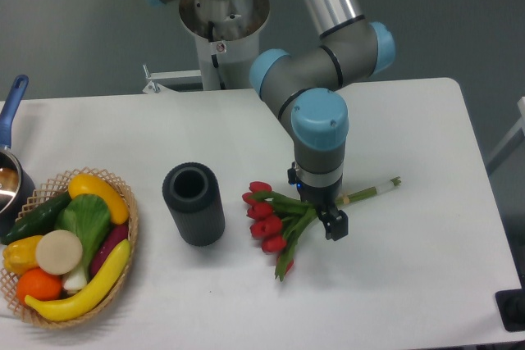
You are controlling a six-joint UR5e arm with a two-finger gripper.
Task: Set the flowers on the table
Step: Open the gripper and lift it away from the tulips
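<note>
- The flowers [275,219] lie on the table [410,284], right of centre, stems running toward the right edge, blooms toward the dark cylinder [194,203].
- The gripper [324,217] stands directly above the stems; whether it pinches them, I cannot tell.

A robot lab — pedestal-mounted arm [328,47], bare white table [410,284], grey backdrop, toy produce basket [123,280]

dark cylinder [194,203], wicker basket [123,202] of produce, pot [10,178]
</note>
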